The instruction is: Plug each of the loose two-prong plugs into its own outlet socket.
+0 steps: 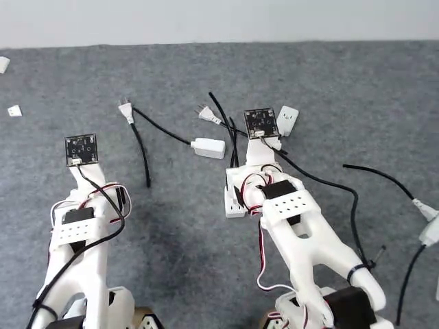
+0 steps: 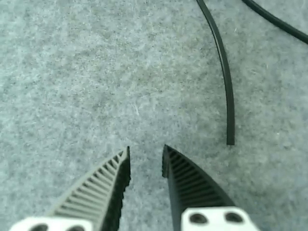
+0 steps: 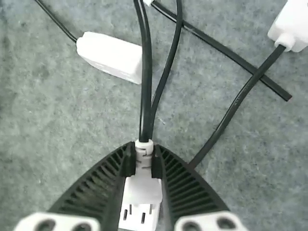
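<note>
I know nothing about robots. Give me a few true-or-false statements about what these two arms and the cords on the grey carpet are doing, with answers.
1. The right jaws grip a white plug with black cord coming out of it. True.
2. The left jaws hold a plug. False: they are open with nothing between them, over bare carpet.
3. A black cord ends close to the left jaws. True.
4. The leftmost plug in the high view sits in a socket. False: it lies loose on the carpet.
</note>
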`<move>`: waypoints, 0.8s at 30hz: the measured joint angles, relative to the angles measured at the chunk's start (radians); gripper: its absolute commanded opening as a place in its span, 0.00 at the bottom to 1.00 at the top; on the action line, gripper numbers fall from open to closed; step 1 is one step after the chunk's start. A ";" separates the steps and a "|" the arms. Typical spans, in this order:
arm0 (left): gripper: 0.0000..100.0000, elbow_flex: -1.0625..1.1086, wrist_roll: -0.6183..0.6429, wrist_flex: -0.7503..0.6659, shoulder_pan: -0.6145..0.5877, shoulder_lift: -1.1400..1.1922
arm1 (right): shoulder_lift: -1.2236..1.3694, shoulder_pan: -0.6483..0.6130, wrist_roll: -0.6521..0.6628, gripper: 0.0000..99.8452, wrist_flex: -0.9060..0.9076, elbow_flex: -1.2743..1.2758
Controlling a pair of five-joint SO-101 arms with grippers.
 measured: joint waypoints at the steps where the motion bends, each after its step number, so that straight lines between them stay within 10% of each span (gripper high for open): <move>1: 0.10 0.000 0.000 0.000 0.000 0.000 | 0.000 0.005 0.003 0.01 0.000 0.000; 17: 0.11 -0.031 -0.141 0.101 0.000 0.003 | -0.296 -0.147 0.218 0.01 0.396 -0.005; 24: 0.11 -0.031 -0.149 0.101 0.000 0.003 | -0.305 0.181 0.176 0.01 0.433 -0.005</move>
